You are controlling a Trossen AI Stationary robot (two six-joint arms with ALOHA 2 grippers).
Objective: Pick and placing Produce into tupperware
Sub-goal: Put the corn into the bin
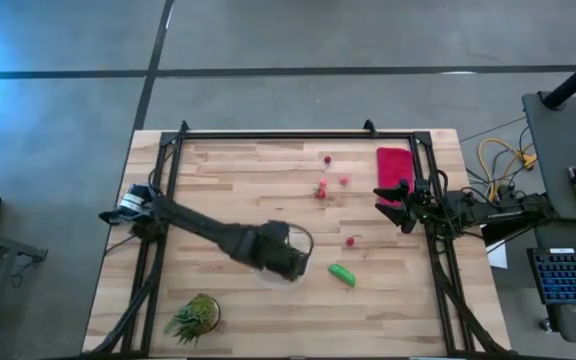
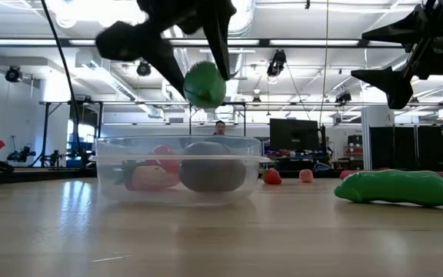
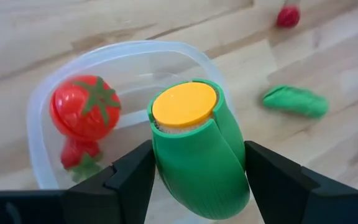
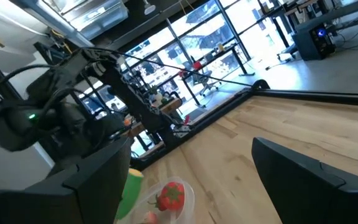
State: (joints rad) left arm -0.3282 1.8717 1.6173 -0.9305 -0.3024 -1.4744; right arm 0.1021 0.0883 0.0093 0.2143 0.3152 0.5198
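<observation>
My left gripper hangs over the clear tupperware and is shut on a green oblong piece with a yellow end. The piece is above the container's rim. Inside the tupperware lie a red tomato, a small red berry and a grey rounded piece. A second green oblong piece lies on the table to the right of the container. Small red berries are scattered farther off. My right gripper waits open at the table's right side, holding nothing. My left gripper pinches the green piece between its two fingers, one on each long side. The fingers come from above, slanting down. The piece is lifted clear above the tupperware, with its yellow end pointing up.
A flat red cloth lies near the table's far right, beside my right gripper. A spiky potted plant stands at the near left. One red berry lies just right of the tupperware. A black frame runs along the table's edges.
</observation>
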